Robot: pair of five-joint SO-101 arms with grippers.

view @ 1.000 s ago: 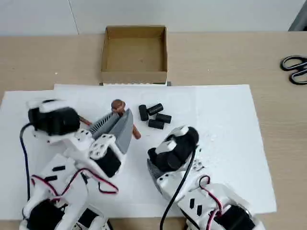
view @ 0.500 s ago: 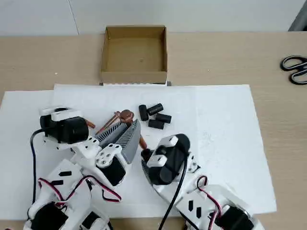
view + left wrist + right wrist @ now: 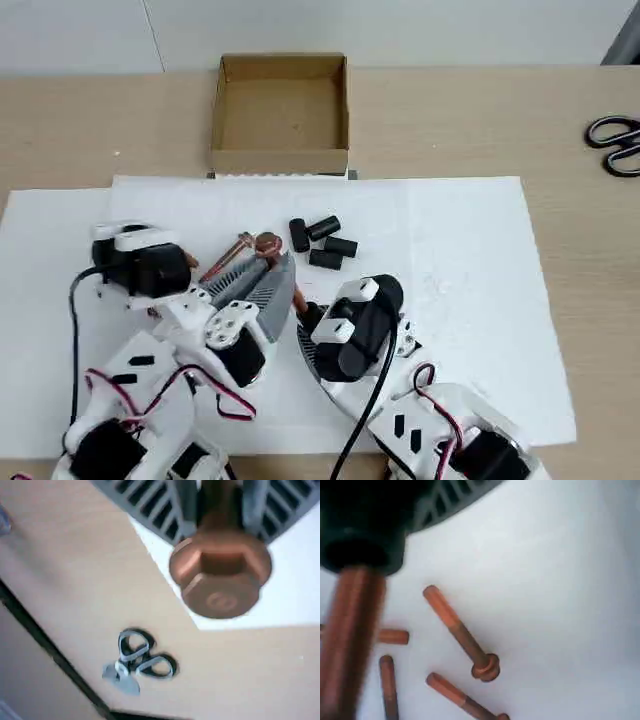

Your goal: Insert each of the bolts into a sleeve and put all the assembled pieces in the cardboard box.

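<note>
The left gripper (image 3: 262, 262) pinches a copper hex-head bolt (image 3: 267, 243) by its shank. The head points toward 12 o'clock and the other end slants toward 5 o'clock, where the right gripper (image 3: 306, 318) appears clamped on a black sleeve (image 3: 362, 550). The right wrist view shows the shank standing out of that sleeve's mouth, so the step in hand looks like the insertion itself. To do it well, the two arms should hold shank and bore on one line and push along that axis only, since a tilt would likely jam the bolt or lever the sleeve out of its grip. The left grip should let go only once the head seats against the sleeve. Four loose sleeves (image 3: 340, 246) lie at 1 o'clock of the left gripper, spare bolts (image 3: 460, 632) rest on the white paper (image 3: 460, 260), and the cardboard box (image 3: 280, 160) stands unfilled at 12 o'clock.
</note>
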